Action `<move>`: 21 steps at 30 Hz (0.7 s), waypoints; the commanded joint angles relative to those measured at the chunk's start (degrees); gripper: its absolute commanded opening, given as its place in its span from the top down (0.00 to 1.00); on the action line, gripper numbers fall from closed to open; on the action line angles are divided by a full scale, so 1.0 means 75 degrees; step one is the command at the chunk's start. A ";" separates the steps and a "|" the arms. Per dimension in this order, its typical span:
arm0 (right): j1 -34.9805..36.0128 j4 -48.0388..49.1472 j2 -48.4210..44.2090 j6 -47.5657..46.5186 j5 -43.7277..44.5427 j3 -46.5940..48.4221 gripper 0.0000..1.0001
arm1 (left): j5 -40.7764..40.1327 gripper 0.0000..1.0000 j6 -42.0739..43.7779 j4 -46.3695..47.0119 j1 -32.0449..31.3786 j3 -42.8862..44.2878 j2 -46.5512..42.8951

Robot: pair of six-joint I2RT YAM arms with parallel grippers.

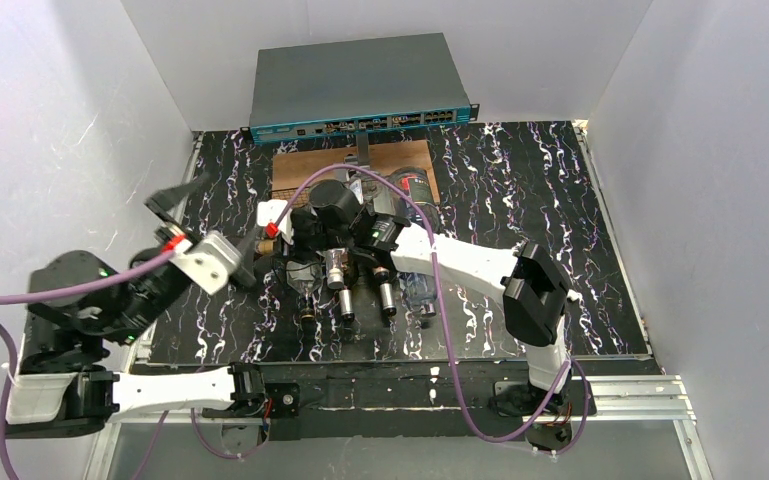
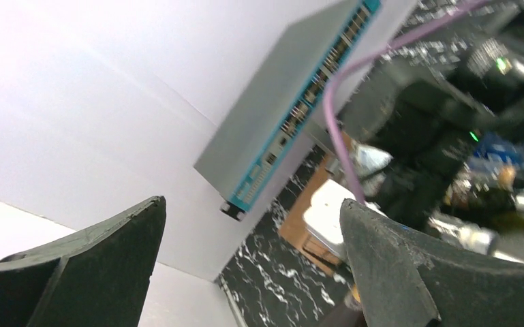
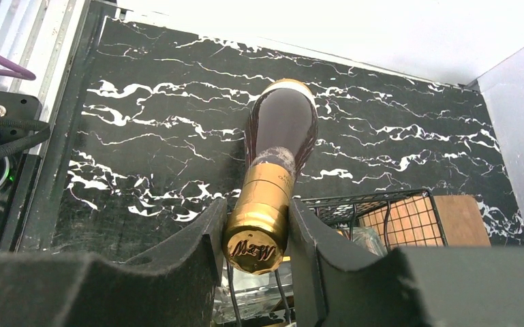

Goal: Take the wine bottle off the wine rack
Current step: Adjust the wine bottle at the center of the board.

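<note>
My right gripper (image 3: 255, 228) is shut on the gold-foil neck of a dark wine bottle (image 3: 281, 126). The bottle's body points away from the camera over the black marbled tabletop, beside the corner of the black wire wine rack (image 3: 388, 208). From above, the rack (image 1: 360, 290) sits mid-table with several other bottles lying in it, and the right gripper (image 1: 295, 232) is at its left end. The held bottle is hard to make out there. My left gripper (image 1: 182, 195) hangs raised at the left, clear of the rack. Its jaws (image 2: 252, 203) are wide open with nothing between them.
A grey network switch (image 1: 360, 85) stands against the back wall, with a brown wooden board (image 1: 305, 165) in front of it. White walls close in on three sides. A purple cable (image 1: 440, 300) loops over the right arm. A metal rail (image 1: 620, 390) runs along the near edge.
</note>
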 commanded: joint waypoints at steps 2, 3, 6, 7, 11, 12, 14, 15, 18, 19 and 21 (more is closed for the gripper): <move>0.0044 0.0148 -0.0184 0.0490 -0.0705 0.0183 0.99 | -0.0423 0.02 0.1227 0.1240 -0.0040 0.1545 0.1451; 0.0044 0.0147 -0.0168 0.0504 -0.0703 0.0198 0.99 | -0.0627 0.02 0.1474 0.1373 -0.0040 0.1920 0.1826; 0.0044 0.0127 -0.0174 0.0517 -0.0697 0.0182 0.99 | -0.0856 0.02 0.1868 0.1604 -0.0003 0.3090 0.2781; 0.0044 0.0119 -0.0177 0.0507 -0.0706 0.0170 0.99 | -0.0879 0.02 0.2214 0.2079 0.0079 0.3165 0.2916; 0.0044 0.0078 -0.0215 0.0494 -0.0754 0.0126 0.99 | 0.0239 0.02 0.1732 0.1810 0.1926 0.4097 0.3964; 0.0044 0.0075 -0.0243 0.0494 -0.0761 0.0096 0.99 | 0.0444 0.02 0.1697 0.2054 0.2280 0.4000 0.4148; 0.0044 0.0078 -0.0304 0.0484 -0.0748 0.0031 0.99 | 0.0549 0.02 0.1672 0.2574 0.3003 0.3690 0.4435; 0.0044 0.0078 -0.0358 0.0482 -0.0752 -0.0030 0.99 | 0.0592 0.02 0.1413 0.2660 0.3395 0.3858 0.4599; 0.0044 0.0042 -0.0483 0.0459 -0.0784 -0.0172 0.99 | 0.0855 0.02 0.0131 0.2776 0.4911 0.4304 0.4907; 0.0044 0.0042 -0.0524 0.0443 -0.0805 -0.0226 0.99 | 0.0962 0.02 -0.0349 0.2729 0.5418 0.4296 0.4883; 0.0033 0.0065 -0.0541 0.0425 -0.0868 -0.0276 0.99 | 0.1041 0.02 -0.0879 0.2428 0.6319 0.4093 0.4750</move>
